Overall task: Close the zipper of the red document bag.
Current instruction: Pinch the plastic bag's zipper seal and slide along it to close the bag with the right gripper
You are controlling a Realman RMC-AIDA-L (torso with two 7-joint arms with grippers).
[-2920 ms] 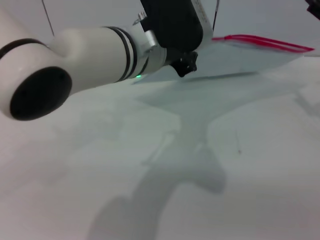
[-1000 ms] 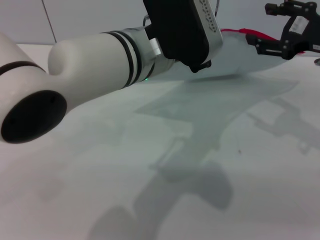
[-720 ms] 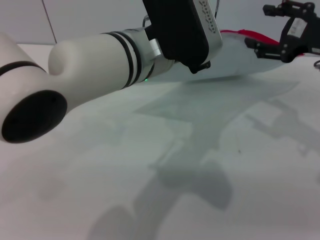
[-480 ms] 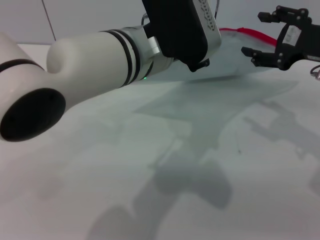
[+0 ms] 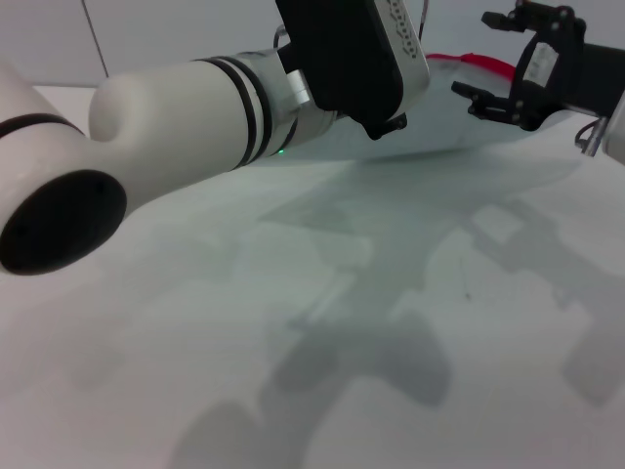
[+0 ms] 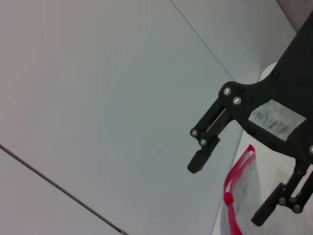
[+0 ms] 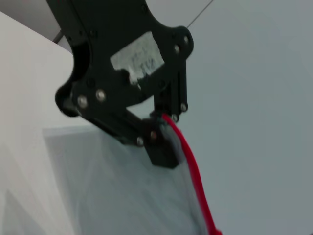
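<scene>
The red document bag (image 5: 441, 115) is a translucent pale pouch held tilted above the table. Its zipper (image 5: 488, 64) is the bright red strip along the raised far edge. In the right wrist view my left gripper (image 7: 164, 133) is shut on the bag's corner, right at the zipper (image 7: 194, 174). In the head view its fingers are hidden behind the black wrist (image 5: 342, 54). My right gripper (image 5: 475, 56) stands open at the bag's right end, its jaws spread above and below the red edge. The left wrist view shows that right gripper (image 6: 227, 193) open around the zipper (image 6: 230, 200).
The white table (image 5: 391, 342) spreads below, carrying shadows of both arms and the bag. My thick white left forearm (image 5: 176, 117) crosses the left and centre of the head view. A pale wall stands behind.
My right gripper has come in from the right and moved left along the bag's raised red edge, staying open. The left arm keeps the bag lifted, almost still.
</scene>
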